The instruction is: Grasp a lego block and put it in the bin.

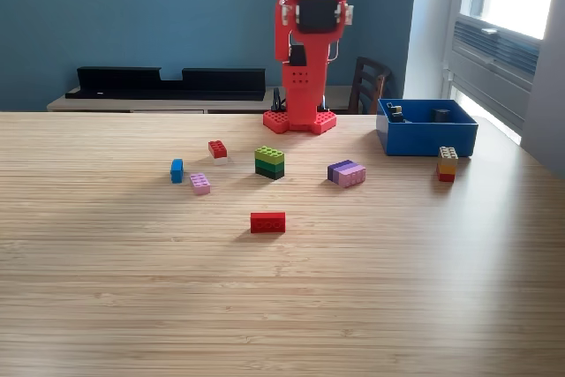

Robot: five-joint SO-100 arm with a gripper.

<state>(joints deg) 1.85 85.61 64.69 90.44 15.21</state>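
Several lego blocks lie on the wooden table: a red block (267, 222) nearest the front, a green stacked block (269, 162), a purple and pink block (347, 173), a pink block (200, 184), a small blue block (177, 170) and a red and white block (217, 150). A yellow, orange and red stack (448, 163) stands just in front of the blue bin (427, 139) at the exterior view's right. The red arm is folded up at the back centre, its gripper (300, 86) pointing down over its base, far from every block. Its jaws are not clearly visible.
Two dark items (396, 113) lie inside the bin. The arm's red base (300, 121) sits at the table's far edge. A dark chair (366, 84) and a low black shelf (168, 82) stand behind the table. A window is at the right.
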